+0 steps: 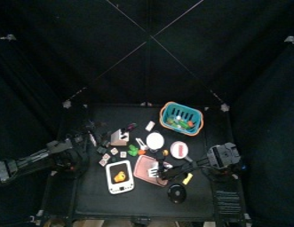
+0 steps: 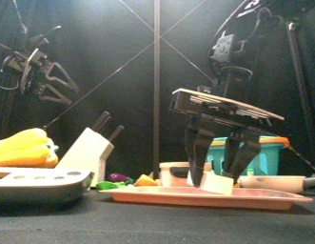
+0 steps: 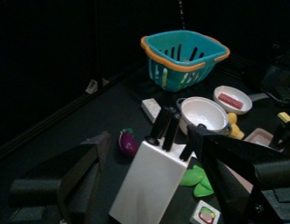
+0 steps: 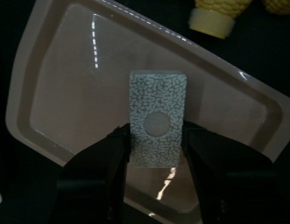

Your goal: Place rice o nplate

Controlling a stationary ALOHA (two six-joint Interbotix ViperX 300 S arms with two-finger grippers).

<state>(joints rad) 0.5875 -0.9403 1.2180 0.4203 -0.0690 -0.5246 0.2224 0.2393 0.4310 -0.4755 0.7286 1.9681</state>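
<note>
Jaws of the right gripper (image 4: pixel 151 162) stand apart, one on each side of the rice (image 4: pixel 152 112), a pale speckled block that rests on the pink nplate (image 4: pixel 77 79). Both pads meet its sides, so the block seems to be still held. The placing step looks nearly done; what is left is the release and retreat. The next move calls for opening the jaws, then a straight lift clear of the block without a jaw brushing it, since a nudge could slide it off the smooth plate. The rice lies near the plate's middle, and its long axis runs away from the jaws toward the plate's far edge. In the front view it sits just inside the plate's rim, between the jaws. The left gripper (image 2: pixel 43 74) rests raised by the worktop's left edge; its jaws are open.
</note>
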